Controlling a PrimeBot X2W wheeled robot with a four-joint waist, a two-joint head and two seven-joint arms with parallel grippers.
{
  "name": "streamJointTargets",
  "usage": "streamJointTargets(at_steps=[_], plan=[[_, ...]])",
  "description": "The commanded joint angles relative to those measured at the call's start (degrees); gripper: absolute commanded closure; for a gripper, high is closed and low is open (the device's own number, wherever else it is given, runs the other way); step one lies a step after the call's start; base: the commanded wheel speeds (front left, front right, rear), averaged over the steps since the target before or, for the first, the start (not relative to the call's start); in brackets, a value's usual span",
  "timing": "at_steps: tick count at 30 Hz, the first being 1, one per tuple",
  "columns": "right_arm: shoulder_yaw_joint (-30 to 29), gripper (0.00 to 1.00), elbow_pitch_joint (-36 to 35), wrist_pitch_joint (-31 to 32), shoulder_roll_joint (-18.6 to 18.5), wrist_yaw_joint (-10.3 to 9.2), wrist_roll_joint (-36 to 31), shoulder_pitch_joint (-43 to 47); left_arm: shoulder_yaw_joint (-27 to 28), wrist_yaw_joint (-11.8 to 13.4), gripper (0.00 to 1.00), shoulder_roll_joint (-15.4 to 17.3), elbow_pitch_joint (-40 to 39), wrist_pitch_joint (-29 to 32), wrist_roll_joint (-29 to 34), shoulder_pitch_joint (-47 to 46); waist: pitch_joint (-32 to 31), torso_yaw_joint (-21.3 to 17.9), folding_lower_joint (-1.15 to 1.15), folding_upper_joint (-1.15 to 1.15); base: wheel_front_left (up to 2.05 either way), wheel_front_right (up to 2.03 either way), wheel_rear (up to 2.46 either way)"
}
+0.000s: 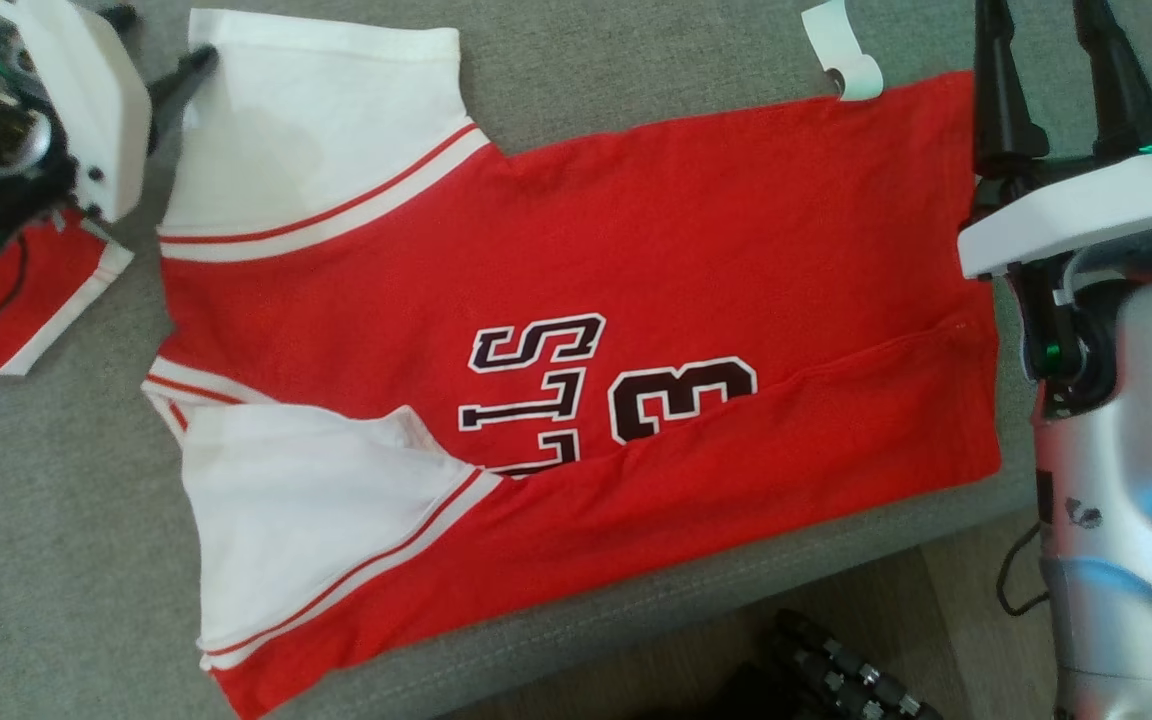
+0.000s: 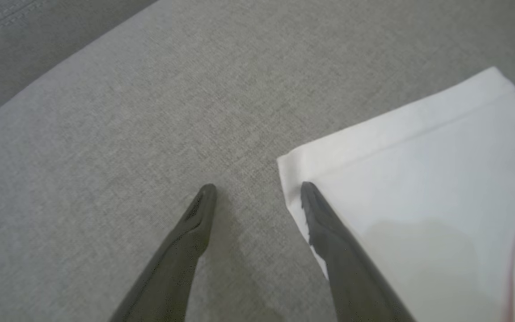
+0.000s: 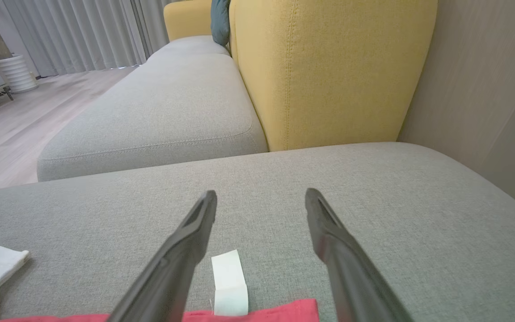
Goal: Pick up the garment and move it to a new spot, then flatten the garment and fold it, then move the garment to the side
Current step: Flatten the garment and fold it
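Observation:
The garment (image 1: pixel 576 330) is a red jersey with white sleeves and dark lettering, spread across the grey sofa cushion (image 1: pixel 46 520). Its near long edge is folded up over part of the lettering. My left gripper (image 1: pixel 164 35) stands open at the far sleeve's corner. In the left wrist view (image 2: pixel 257 190) one fingertip (image 2: pixel 307 192) is over the white sleeve (image 2: pixel 418 179) and the other is over bare cushion. My right gripper (image 1: pixel 1051 40) is open beside the hem end, holding nothing. In the right wrist view (image 3: pixel 262 197) the red hem (image 3: pixel 262 315) and a white tag (image 3: pixel 228 281) lie below its fingers.
A red piece with white trim (image 1: pixel 26 300) lies under the left wrist. The cushion's front edge (image 1: pixel 636 600) runs along the bottom, with wooden floor and a dark wheeled base (image 1: pixel 836 670) below. A yellow backrest (image 3: pixel 329 67) and a second grey cushion (image 3: pixel 150 116) stand beyond.

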Motion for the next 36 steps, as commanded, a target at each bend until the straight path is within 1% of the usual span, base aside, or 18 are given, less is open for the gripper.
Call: streamJointTargets(at_steps=[1, 7, 14, 24, 25, 26, 27, 32, 34, 36], plan=[[0.7, 0.00, -2.1, -0.5, 0.2, 0.37, 0.4, -0.7, 1.7, 0.0, 0.00, 2.3, -0.1, -0.5, -1.0, -3.4, 0.2, -0.2, -0.01, 0.00, 0.00, 0.00, 0.00], [0.7, 0.00, -1.2, -0.9, 0.2, 0.37, 0.4, -0.3, -1.3, 0.0, 0.00, 2.2, 1.5, -2.3, -4.1, -4.7, 0.3, -0.6, -0.01, 0.00, 0.00, 0.00, 0.00], [0.6, 0.00, -0.2, -1.1, 0.2, 0.37, 0.3, -0.2, -3.8, 0.0, 0.00, 1.3, 0.5, -3.6, -8.6, -5.5, 0.0, -0.7, -0.01, 0.00, 0.00, 0.00, 0.00], [0.9, 0.00, 0.5, -1.2, 0.2, 0.37, 0.9, -0.6, -5.9, 0.0, 0.00, 1.4, 0.2, -2.8, -10.4, -6.4, 0.3, -1.8, -0.01, 0.00, 0.00, 0.00, 0.00], [0.9, 0.00, 0.5, -1.2, 0.2, 0.37, 1.0, -0.5, -6.0, 0.0, 0.36, 1.5, 0.0, -2.4, -10.6, -6.4, 0.3, -1.9, -0.01, 0.00, 0.00, 0.00, 0.00], [0.8, 0.00, 0.5, -1.2, 0.2, 0.37, 0.9, -0.5, -6.1, 0.0, 0.88, 1.6, -0.1, -2.2, -10.6, -6.4, 0.4, -2.0, -0.01, 0.00, 0.00, 0.00, 0.00], [0.7, 0.00, 0.6, -1.2, 0.2, 0.37, 0.9, -0.5, -6.2, 0.0, 1.00, 1.7, -0.2, -2.1, -10.7, -6.5, 0.5, -2.1, -0.01, 0.00, 0.00, 0.00, 0.00], [-0.5, 0.00, 1.0, -1.0, 0.2, 0.37, 0.4, -0.5, -6.5, 0.0, 1.00, 1.4, -1.0, -3.4, -10.8, -6.6, -0.2, -1.2, -0.01, 0.00, 0.00, 0.00, 0.00], [-1.3, 0.00, 1.5, -0.8, 0.2, 0.37, 0.0, -0.6, -6.5, 0.0, 1.00, 0.8, -0.9, -4.9, -11.2, -6.5, -1.0, -0.4, -0.01, 0.00, 0.00, 0.00, 0.00], [-2.3, 0.00, 2.5, 0.1, 0.2, 0.37, -0.6, -0.8, -6.3, 0.0, 1.00, -0.1, 0.2, -8.0, -12.1, -6.2, -3.0, 1.1, -0.01, 0.00, 0.00, 0.00, 0.00]])
